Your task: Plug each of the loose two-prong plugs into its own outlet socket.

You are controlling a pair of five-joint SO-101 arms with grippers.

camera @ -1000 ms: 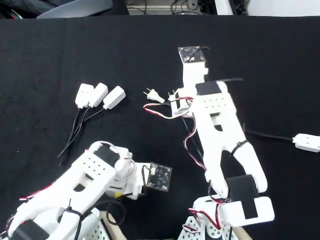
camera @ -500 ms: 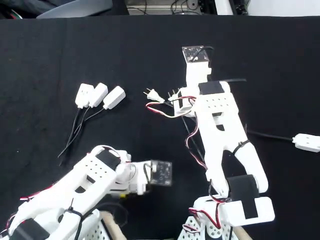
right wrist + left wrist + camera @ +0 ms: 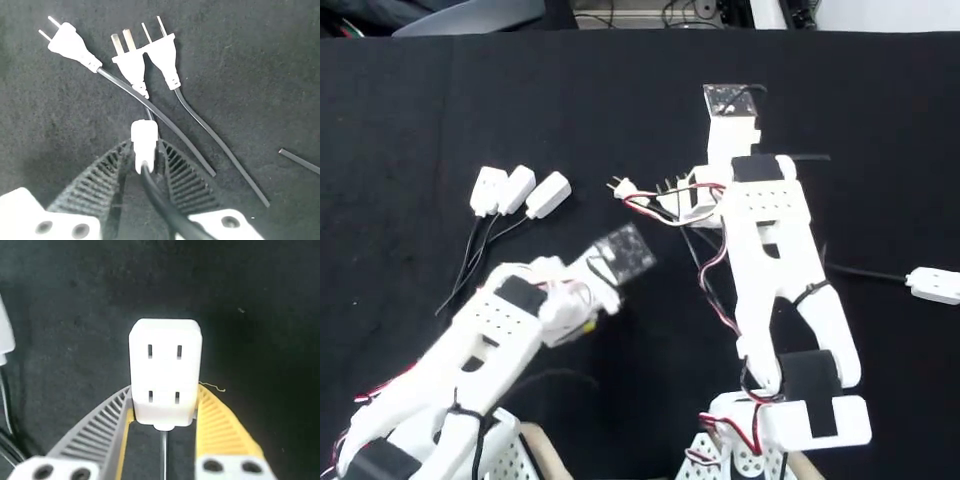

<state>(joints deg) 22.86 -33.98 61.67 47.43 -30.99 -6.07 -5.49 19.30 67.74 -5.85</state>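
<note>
My left gripper [image 3: 165, 395] is shut on a white outlet socket [image 3: 165, 365] that has two pairs of slots facing the camera, held between a grey and a yellow finger. My right gripper [image 3: 145, 147] is shut on a small white plug [image 3: 144, 142], its black cord running back under the wrist. Just beyond it three loose two-prong plugs lie on the black cloth: one off to the side [image 3: 67, 42] and two side by side [image 3: 131, 62], [image 3: 162, 47]. From above, loose plugs [image 3: 623, 187] lie next to the right arm [image 3: 765, 230].
Three white sockets [image 3: 515, 190] with black cords lie in a row at the table's left. Another white socket [image 3: 932, 285] lies at the right edge on its cord. The left arm [image 3: 500, 320] stretches from the front left toward the middle.
The left arm has swung away from the front edge toward the middle of the table. The right arm has shifted a little to the right and farther back.
</note>
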